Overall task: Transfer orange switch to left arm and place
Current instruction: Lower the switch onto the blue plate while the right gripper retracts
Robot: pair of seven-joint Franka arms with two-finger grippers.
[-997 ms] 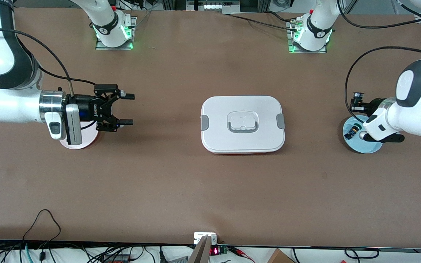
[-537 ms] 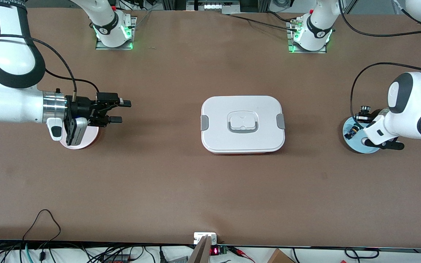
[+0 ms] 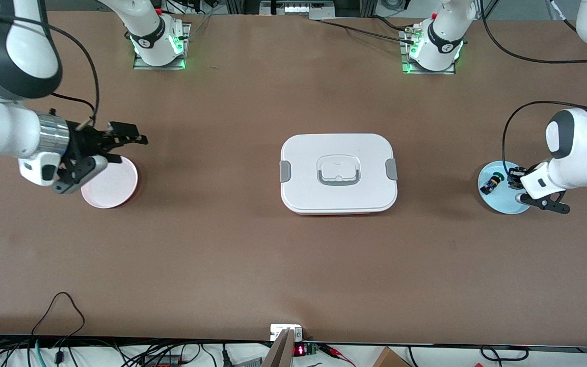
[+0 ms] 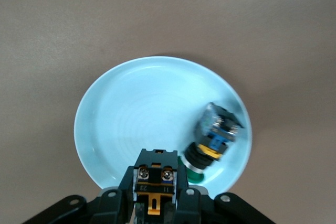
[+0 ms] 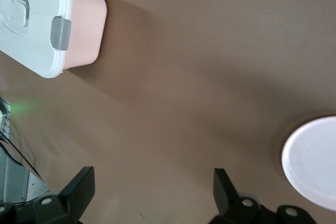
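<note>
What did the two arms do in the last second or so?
The right gripper, jaws open, pulled back toward its end of the table, uncovering the white round plate. The left gripper dropped over the light blue round plate, jaws shut on the small black orange-marked switch. The white plastic lunch box and green-capped switch stayed put.

In the left wrist view the left claw [image 4: 153,203] is cut off by the frame edge, and the switch [image 4: 154,183] it grips shows only its black terminal end, its cap hidden; in the front view that claw [image 3: 516,179] sits mostly under the arm's white wrist; the right wrist view cuts off the box [image 5: 39,19], the white plate [image 5: 315,161] and the right claw [image 5: 152,190] at its edges; the blue plate [image 3: 497,201] is partly covered by the left arm.
</note>
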